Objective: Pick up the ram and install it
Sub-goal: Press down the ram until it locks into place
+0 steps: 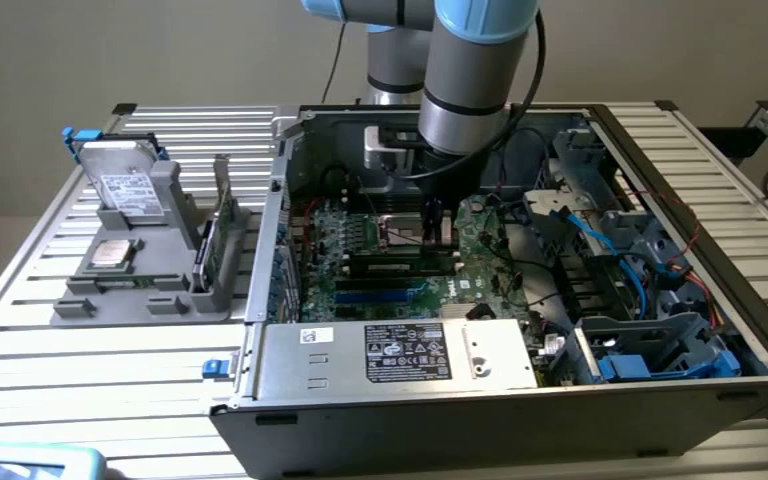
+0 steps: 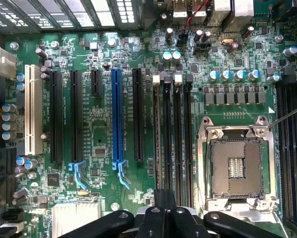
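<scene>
Gripper (image 2: 164, 210), black, jaws pressed together, low over green motherboard (image 2: 103, 163) inside open grey computer case (image 1: 491, 400), above black memory slots (image 2: 172, 139) beside empty silver processor socket (image 2: 236, 166). Ram: cannot tell where.

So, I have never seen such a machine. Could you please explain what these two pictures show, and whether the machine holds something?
The exterior view looks from outside. A robot arm reaches down into an open computer case, which lies on a slatted metal table. At the exterior view's left stands a grey holder with spare parts, among them a silver processor chip.

The wrist view comes from a camera on the arm. It looks at the green motherboard, with its long memory slots and an empty processor socket. The black part is the gripper. It is shut, close to the memory slots. It holds nothing.
</scene>
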`<action>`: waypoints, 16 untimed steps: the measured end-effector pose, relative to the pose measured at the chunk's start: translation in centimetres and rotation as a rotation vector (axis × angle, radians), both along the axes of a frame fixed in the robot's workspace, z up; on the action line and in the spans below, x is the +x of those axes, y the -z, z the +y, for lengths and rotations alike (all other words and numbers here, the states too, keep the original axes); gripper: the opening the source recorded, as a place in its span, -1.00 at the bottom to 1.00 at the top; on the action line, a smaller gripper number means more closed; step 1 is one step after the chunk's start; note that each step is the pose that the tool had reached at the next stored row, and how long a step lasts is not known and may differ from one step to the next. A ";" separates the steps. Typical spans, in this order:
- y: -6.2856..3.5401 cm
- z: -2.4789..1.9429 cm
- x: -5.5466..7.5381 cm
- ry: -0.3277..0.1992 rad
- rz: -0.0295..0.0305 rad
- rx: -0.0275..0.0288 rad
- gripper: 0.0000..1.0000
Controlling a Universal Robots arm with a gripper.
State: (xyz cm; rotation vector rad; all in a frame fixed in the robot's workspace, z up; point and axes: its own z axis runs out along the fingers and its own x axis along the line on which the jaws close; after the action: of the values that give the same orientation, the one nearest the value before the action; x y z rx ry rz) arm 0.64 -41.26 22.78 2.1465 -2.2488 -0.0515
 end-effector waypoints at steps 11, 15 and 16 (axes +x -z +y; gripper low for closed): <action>-0.28 0.03 0.0 -0.002 -0.0003 0.0014 -0.79; -1.58 0.00 0.0 -0.002 0.0000 -0.0065 -0.79; -1.73 0.00 0.0 -0.002 -0.0001 -0.0085 -0.79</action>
State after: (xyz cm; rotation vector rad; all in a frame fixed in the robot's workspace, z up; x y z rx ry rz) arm 0.63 -41.25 24.52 2.1450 -2.2423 -0.0418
